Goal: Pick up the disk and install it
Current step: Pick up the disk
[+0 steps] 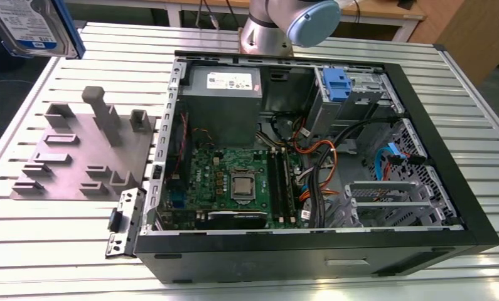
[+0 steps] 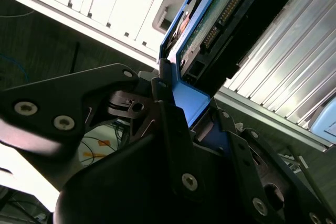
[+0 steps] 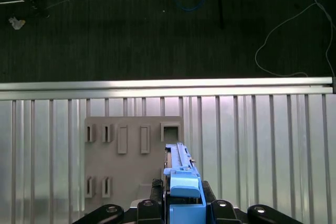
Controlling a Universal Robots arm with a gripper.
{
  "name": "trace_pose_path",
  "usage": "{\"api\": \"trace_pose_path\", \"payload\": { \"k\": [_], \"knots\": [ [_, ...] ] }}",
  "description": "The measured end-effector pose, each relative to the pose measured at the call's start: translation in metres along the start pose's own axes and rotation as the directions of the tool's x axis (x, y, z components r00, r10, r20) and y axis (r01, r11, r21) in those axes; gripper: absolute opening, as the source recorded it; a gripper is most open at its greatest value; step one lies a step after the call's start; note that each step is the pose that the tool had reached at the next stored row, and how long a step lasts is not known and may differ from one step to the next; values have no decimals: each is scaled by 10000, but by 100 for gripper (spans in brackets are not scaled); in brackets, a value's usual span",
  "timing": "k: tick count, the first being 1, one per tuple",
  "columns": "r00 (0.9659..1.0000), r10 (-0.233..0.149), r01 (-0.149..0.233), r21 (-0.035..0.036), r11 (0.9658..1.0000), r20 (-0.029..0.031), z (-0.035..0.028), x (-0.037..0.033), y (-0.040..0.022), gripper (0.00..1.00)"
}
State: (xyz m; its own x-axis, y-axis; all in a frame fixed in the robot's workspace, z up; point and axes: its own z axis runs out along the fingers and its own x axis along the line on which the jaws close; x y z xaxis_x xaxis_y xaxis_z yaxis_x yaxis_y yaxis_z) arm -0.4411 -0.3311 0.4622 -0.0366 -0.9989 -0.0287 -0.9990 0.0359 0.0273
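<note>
- My gripper (image 2: 193, 106) is clamped on the disk (image 2: 218, 17). In the second wrist view a dark finger (image 2: 173, 129) presses each side of its blue carrier.
- In the exterior view the disk (image 1: 30, 26) hangs in the air at the upper corner on the exterior view's left. Its label faces the camera, and it is well apart from the open computer case (image 1: 434, 144).
- The case lies on a ribbed metal table (image 1: 65, 232), with a grey fixture plate (image 1: 73, 157) just beside it.
- In the first wrist view the disk (image 3: 181, 174) is edge-on above that plate (image 3: 126, 156).
</note>
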Motion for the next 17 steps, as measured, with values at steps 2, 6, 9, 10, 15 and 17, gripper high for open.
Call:
{"api": "trace_pose_path", "payload": {
  "k": [2,6,9,10,15,17],
  "knots": [
    [10000,0,0,1,10000,0,-23,-1,1,36],
    [10000,0,0,0,10000,0,-67,-2,2,36],
    [10000,0,0,1,10000,0,-96,-3,3,36],
    [10000,0,0,0,10000,0,-103,-3,3,36],
    [10000,0,0,0,10000,0,-113,-3,3,36],
    [10000,0,0,-1,10000,0,-115,-3,3,36]
  ]
}}
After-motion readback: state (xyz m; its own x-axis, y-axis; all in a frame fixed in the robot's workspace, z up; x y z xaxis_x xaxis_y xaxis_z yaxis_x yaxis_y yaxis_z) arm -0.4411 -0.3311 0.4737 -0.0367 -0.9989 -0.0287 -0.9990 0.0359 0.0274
